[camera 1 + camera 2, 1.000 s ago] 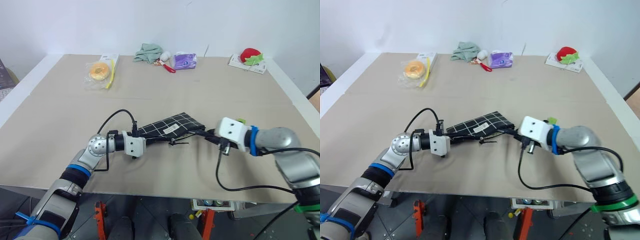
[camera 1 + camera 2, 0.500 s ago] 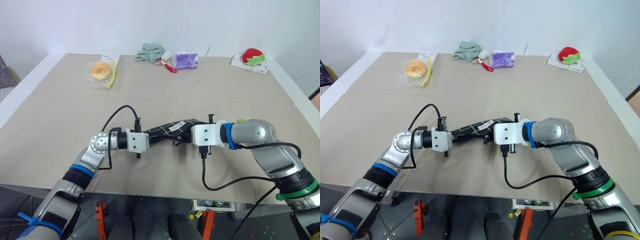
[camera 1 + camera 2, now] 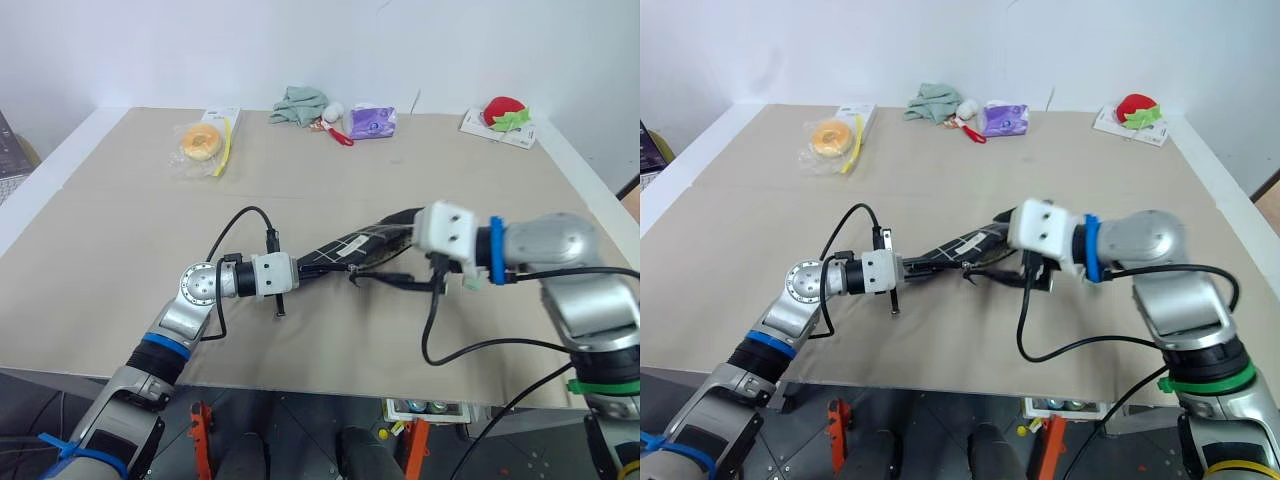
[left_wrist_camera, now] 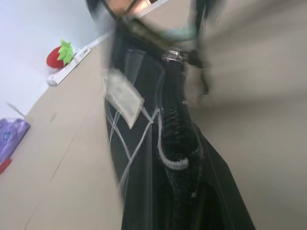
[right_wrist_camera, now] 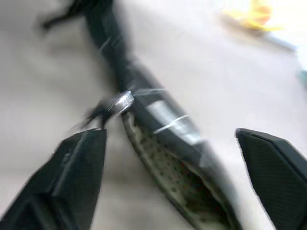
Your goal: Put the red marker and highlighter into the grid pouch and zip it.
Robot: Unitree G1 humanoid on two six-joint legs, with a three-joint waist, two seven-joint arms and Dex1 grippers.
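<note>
The grid pouch (image 3: 350, 248) is held off the table, stretched between my two arms near the front middle. My left gripper (image 3: 293, 274) is shut on its left end. In the left wrist view I see its white label (image 4: 124, 96) and its zipper (image 4: 177, 143) from close up. My right gripper (image 3: 412, 248) hovers at the pouch's raised right end with its fingers (image 5: 81, 158) spread wide and holding nothing. The right wrist view looks down on the pouch's gaping mouth (image 5: 177, 177) and the metal zipper pull (image 5: 120, 101). The red marker and the highlighter are hidden.
Along the far edge of the table lie a bagged doughnut (image 3: 200, 143), a green cloth (image 3: 298, 104), a small red item (image 3: 340, 137), a purple packet (image 3: 371, 121) and a strawberry plush (image 3: 501, 110). The tan tabletop (image 3: 120, 250) stretches bare to either side of the arms.
My right gripper slid left along the pouch, then drew back to the right, rose and opened. The pouch's right end now stands higher. The left gripper keeps its grip.
</note>
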